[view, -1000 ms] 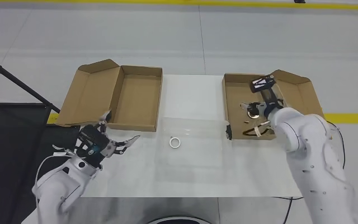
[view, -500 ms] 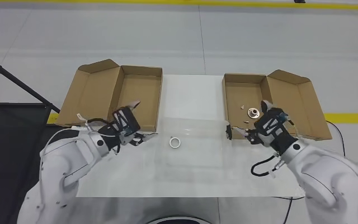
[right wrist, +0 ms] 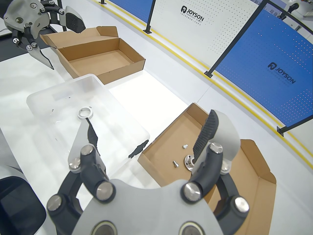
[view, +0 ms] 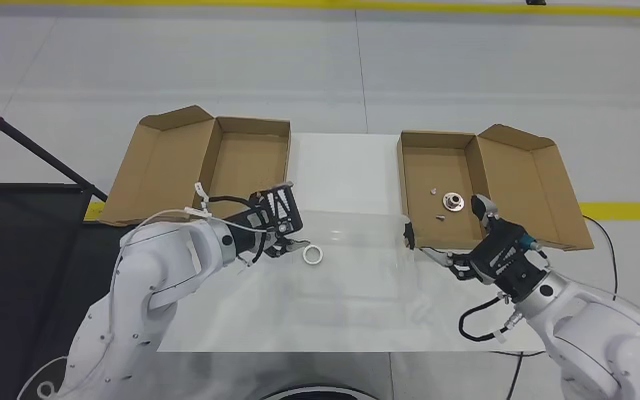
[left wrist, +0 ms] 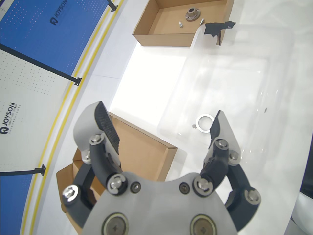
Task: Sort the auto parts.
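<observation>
I see the ring [left wrist: 205,123] flat in the tray [right wrist: 49,94], hole up; left gripper [left wrist: 159,110] and right gripper [right wrist: 149,117] both spread wide.

Top view: overhead, straight down on the whole table [view: 340,160]. Left wrist view: close behind the left gripper [left wrist: 159,108], facing the right-edge box [left wrist: 166,40]. Right wrist view: behind the right gripper [right wrist: 149,115], facing the left-edge box [right wrist: 97,59]. All three share the clear tray [view: 350,215] and the ring [view: 313,255].
</observation>
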